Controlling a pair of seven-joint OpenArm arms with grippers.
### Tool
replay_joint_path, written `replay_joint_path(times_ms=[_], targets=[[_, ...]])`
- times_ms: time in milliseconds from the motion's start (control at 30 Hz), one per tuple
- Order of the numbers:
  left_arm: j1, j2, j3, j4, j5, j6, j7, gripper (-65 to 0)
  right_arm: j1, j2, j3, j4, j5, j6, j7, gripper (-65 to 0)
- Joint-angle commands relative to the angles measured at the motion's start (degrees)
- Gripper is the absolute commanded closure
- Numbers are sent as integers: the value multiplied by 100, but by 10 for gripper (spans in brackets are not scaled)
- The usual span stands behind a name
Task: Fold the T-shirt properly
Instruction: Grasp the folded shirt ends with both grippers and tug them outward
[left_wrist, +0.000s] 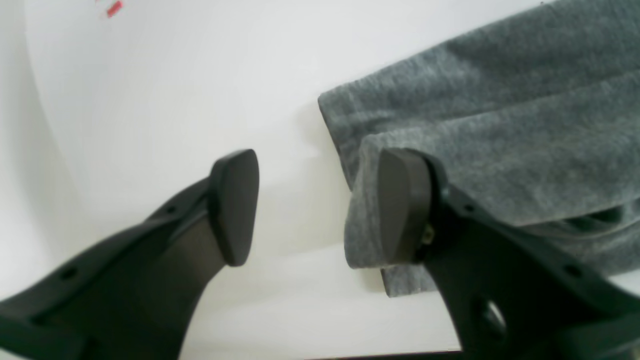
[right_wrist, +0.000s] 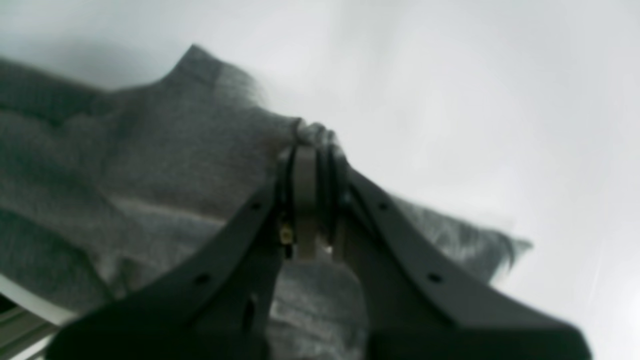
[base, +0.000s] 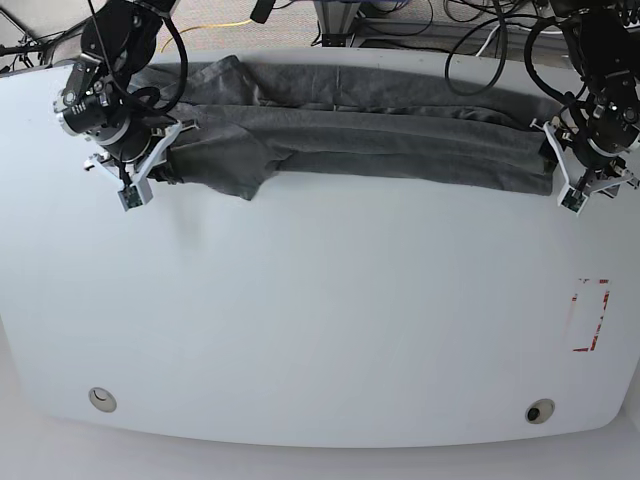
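The dark grey T-shirt (base: 380, 135) lies folded into a long band across the back of the white table (base: 320, 330). At the band's left end in the base view, my right gripper (base: 162, 160) is shut on it. In the right wrist view the right gripper (right_wrist: 312, 150) pinches a bunched edge of the T-shirt (right_wrist: 175, 165). My left gripper (base: 560, 165) is at the band's other end. In the left wrist view the left gripper (left_wrist: 317, 200) stands open, one finger against the corner of the T-shirt (left_wrist: 500, 125), the other over bare table.
A red tape mark (base: 590, 315) sits near the table's right edge and also shows as a red tape mark (left_wrist: 114, 8) in the left wrist view. Two round holes (base: 100, 399) (base: 540, 411) lie near the front edge. Cables (base: 470, 45) run behind the table.
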Motion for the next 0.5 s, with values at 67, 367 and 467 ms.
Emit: replay_joint_path(times_ms=[67, 367, 467], targets=[[-35, -114, -29, -222, -20, 36, -50, -346, -250, 74, 510, 146, 532, -1, 36, 0], [-44, -106, -20, -425, -20, 36, -59, -344, -909, 110, 1055, 146, 1068, -1, 27, 0], [-53, -97, -20, -425, -20, 36, -59, -344, -1085, 101, 1064, 146, 1095, -1, 27, -43]])
